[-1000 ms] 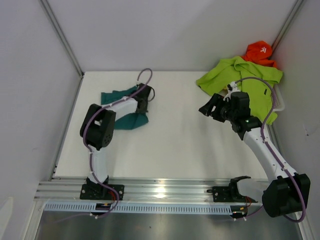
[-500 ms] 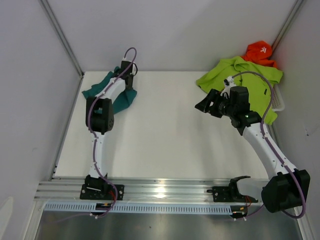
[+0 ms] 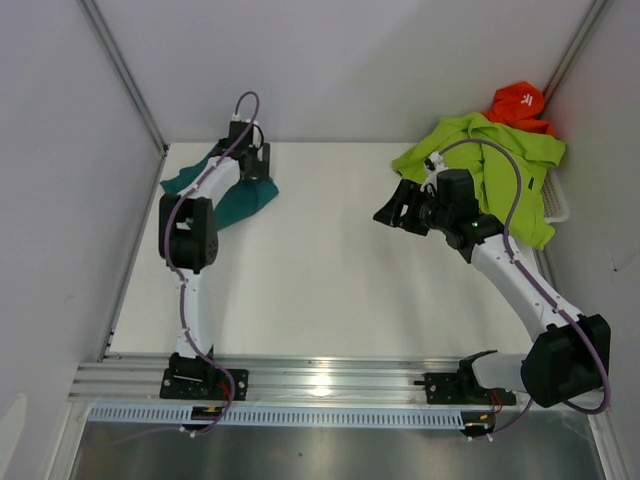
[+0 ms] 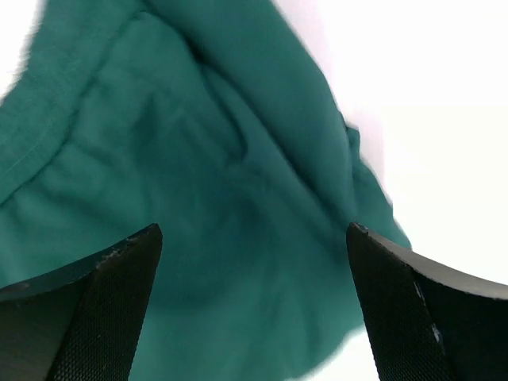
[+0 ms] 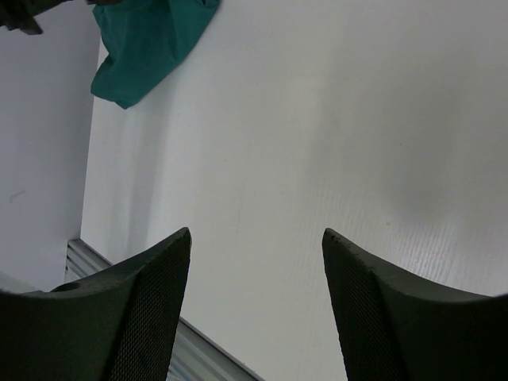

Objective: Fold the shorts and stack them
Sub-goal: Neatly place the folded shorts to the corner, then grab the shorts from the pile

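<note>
Left pincer [image 4: 252,230]: jaws spread wide with nothing clamped between them; it hangs directly over teal fabric at the far left corner.
Teal shorts [image 3: 225,195]: bunched in a rumpled heap on the table [image 3: 330,280] at its far left corner, partly under the left arm's wrist; the left wrist view shows soft folds and a stitched hem, slightly blurred.
Right pincer [image 3: 393,212]: open and empty, held above bare white table and pointing left, near the lime fabric's left edge.
Lime green shorts [image 3: 490,165]: spread loosely at the far right corner, draped over the white basket [image 3: 558,208], with the right arm's cable crossing above them.
Orange garment [image 3: 520,100]: behind the lime green shorts, against the far right corner.
Stacking: the two shorts lie well apart at opposite far corners, neither one neatly folded.
</note>
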`<state>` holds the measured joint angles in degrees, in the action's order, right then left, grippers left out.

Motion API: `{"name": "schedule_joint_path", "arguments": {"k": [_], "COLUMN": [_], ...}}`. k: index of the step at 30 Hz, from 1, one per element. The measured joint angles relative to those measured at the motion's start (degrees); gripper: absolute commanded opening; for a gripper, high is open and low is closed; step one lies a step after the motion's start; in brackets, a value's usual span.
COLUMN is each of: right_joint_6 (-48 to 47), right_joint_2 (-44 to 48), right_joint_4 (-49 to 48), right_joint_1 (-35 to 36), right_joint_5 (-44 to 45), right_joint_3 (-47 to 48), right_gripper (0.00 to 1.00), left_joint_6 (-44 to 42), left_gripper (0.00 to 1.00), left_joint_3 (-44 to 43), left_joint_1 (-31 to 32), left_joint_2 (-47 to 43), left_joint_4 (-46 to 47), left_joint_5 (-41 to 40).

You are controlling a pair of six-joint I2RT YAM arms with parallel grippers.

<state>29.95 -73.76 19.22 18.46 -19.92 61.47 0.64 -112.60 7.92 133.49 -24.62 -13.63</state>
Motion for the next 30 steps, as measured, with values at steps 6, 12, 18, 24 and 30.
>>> {"name": "schedule_joint_path", "arguments": {"k": [6,12,18,24,30], "right_joint_6": [0.0,-0.9,-0.2,5.4,4.4], "right_joint_2": [-0.1,-0.4,-3.0,-10.8,-22.3], "right_joint_4": [0.4,3.6,3.7,0.8,3.9], "right_joint_1": [0.4,-2.6,-9.3,-18.8,-22.1], "right_joint_5": [1.3,5.0,17.3,22.8,33.0], "right_joint_3": [0.0,1.4,5.8,10.4,22.5], "right_gripper": [0.71,0.94,0.99,0.99,1.0], "left_joint_6": [4.1,11.4,19.0,22.6,24.7], "left_gripper": [0.99,0.99,0.99,0.99,0.99], "left_joint_3": [11.2,17.6,37.4,51.5,62.2], "left_joint_1": [1.9,8.0,13.8,18.3,19.0], "left_joint_2": [-17.4,-30.8,-41.7,-54.8,-71.8], "left_joint_4": [2.3,3.6,5.8,6.2,8.2], "left_joint_5": [1.6,4.1,7.3,8.1,8.3]}}
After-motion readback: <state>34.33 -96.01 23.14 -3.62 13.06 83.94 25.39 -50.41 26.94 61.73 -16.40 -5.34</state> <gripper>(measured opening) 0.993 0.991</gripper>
